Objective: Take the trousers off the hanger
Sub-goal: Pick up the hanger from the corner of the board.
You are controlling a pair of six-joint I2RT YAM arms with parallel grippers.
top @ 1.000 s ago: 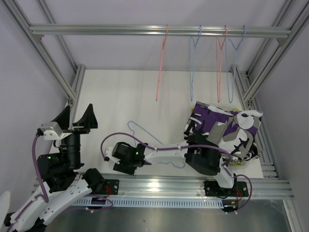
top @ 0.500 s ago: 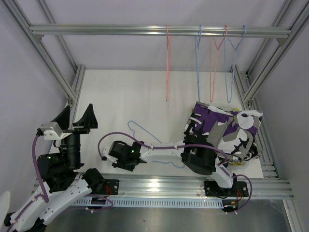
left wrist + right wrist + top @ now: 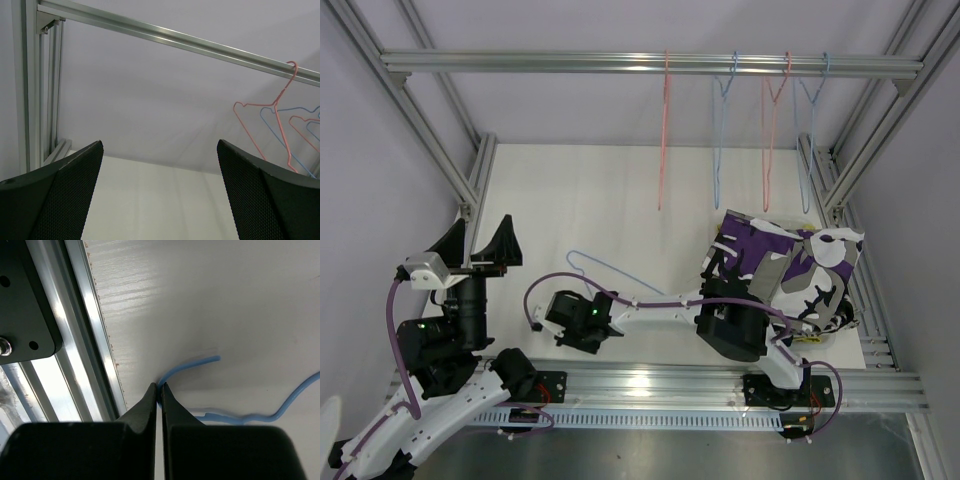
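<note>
The trousers (image 3: 790, 262) lie in a pile at the right of the table, with purple, black and white patterned cloth on top. No hanger is in them. A blue wire hanger (image 3: 620, 272) lies flat on the white table. My right arm reaches left across the table, and my right gripper (image 3: 578, 338) is shut on the hanger's thin blue wire (image 3: 192, 364) near the table's front edge; its tips (image 3: 160, 386) pinch the wire. At the far left my left gripper (image 3: 478, 245) is raised and wide open (image 3: 159, 145), with nothing between its fingers.
Several bare pink and blue hangers (image 3: 663, 130) hang from the top rail (image 3: 620, 63); two pink and two blue hangers show in the left wrist view. Aluminium frame posts (image 3: 470, 190) flank the table. A front rail (image 3: 85, 365) runs along the table edge beside my right fingers.
My right gripper has closed on the blue hanger wire and drawn the hanger leftward over the table. The hangers on the rail have swung a little. The left arm has not moved.
</note>
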